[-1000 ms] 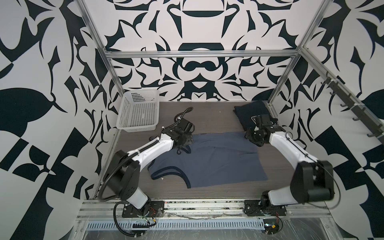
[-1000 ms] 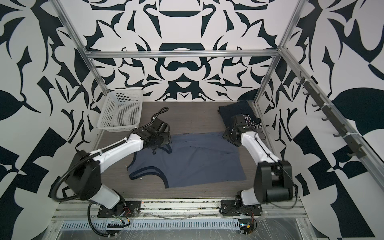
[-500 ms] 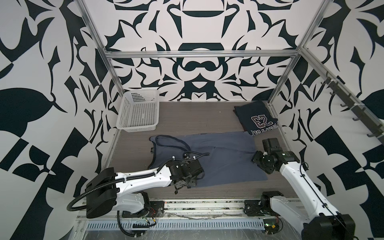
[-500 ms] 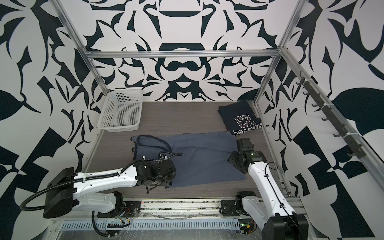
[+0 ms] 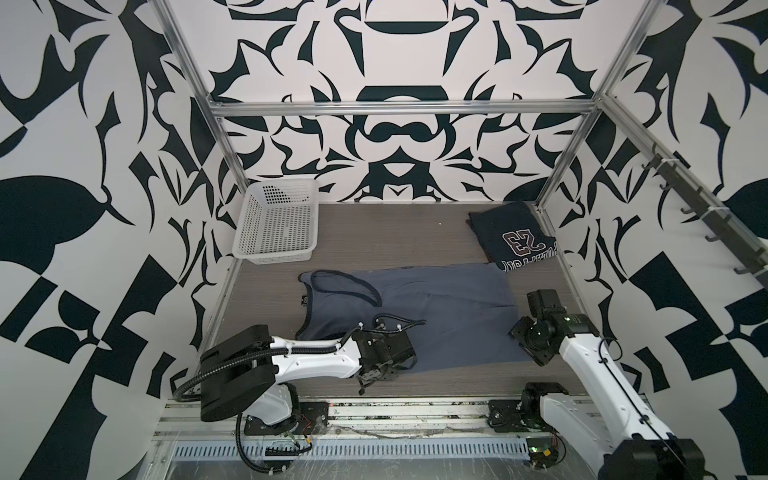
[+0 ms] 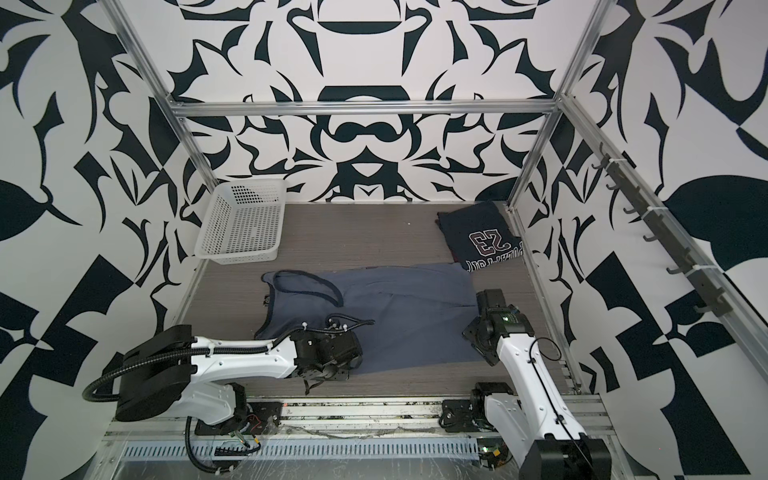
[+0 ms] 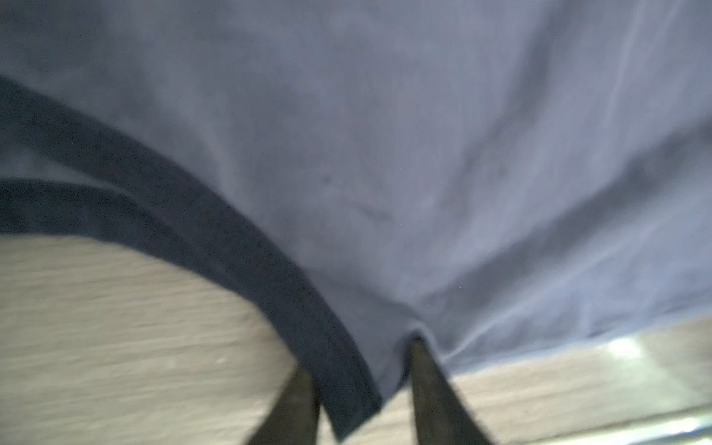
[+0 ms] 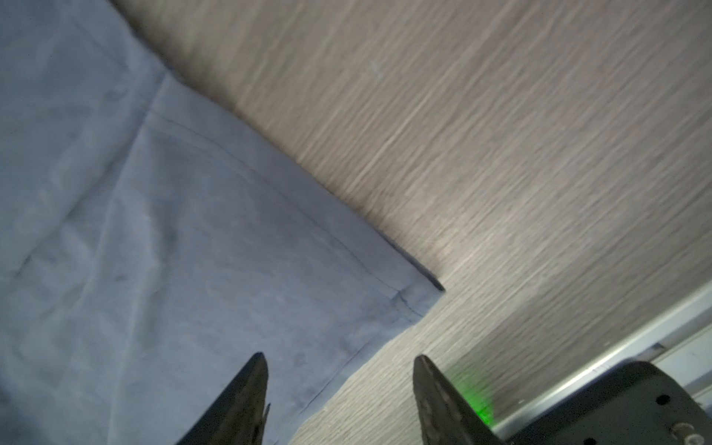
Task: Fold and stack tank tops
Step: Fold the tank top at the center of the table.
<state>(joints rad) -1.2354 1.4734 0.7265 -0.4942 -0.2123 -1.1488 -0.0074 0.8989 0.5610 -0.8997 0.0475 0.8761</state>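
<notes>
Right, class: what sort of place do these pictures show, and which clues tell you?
Probably a robot test cell: a metal frame with patterned walls encloses a table, and two robot arms are mounted on a rail at its front.

The navy tank top (image 5: 498, 224) reads "23"; further lettering illegible.

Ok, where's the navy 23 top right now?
In both top views the navy top lies folded in the far right corner, just beyond the grey top.
</notes>
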